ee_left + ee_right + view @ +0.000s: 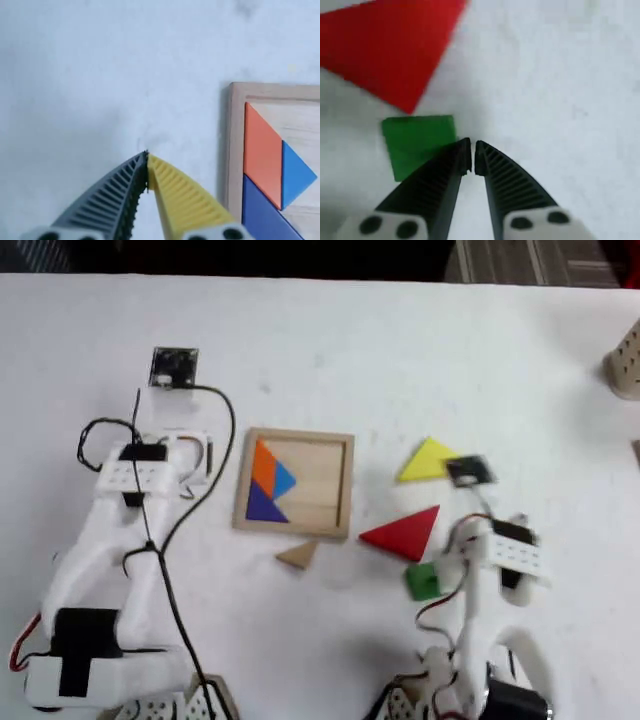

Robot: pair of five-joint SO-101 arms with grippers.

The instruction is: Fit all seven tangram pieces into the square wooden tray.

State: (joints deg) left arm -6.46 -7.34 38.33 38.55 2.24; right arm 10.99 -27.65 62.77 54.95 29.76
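While the right arm is moving and the left is still, the left gripper [147,161] is seen clenched, its grey and yellow tips pressed together with nothing held. The square wooden tray [234,150] is placed just beside it on the yellow finger's side, untouched. Three pieces are seated in the tray along the wall nearest that gripper: an orange flat piece [261,155], a light blue triangle [296,175] tucked against it, and a dark blue piece [262,212] butted to the orange one. The right gripper [472,156] is closed down to a thin slit, with nothing gripped. A green wooden square [417,142] is found on the table just beside its tip; contact with the finger cannot be told. A large red triangle [390,47] is laid just past the green square, ahead of that gripper. A yellow triangle [428,460] is set farther ahead, past the red one. A small plain-wood triangle [297,555] is left just outside the tray's rim, between the two grippers.
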